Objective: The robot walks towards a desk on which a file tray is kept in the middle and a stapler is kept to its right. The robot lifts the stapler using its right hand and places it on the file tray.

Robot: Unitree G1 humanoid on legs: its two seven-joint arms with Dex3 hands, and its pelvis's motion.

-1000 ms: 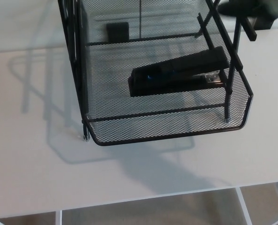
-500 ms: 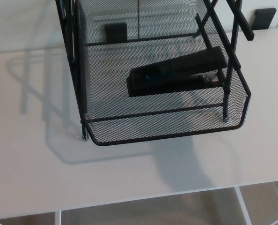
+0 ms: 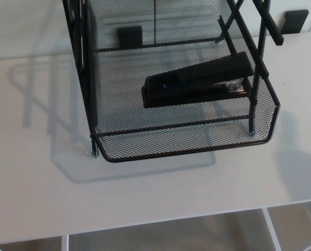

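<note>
Shows the stapler [image 3: 197, 82] lying flat in the tray [image 3: 171, 141], right of centre, metal nose pointing right. Shows the tray standing on the desk [image 3: 40, 198]. Cannot tell either hand's state, both being out of frame.

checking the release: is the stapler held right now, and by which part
Nothing holds it: the stapler lies free in the file tray; no hand is in view.
</note>
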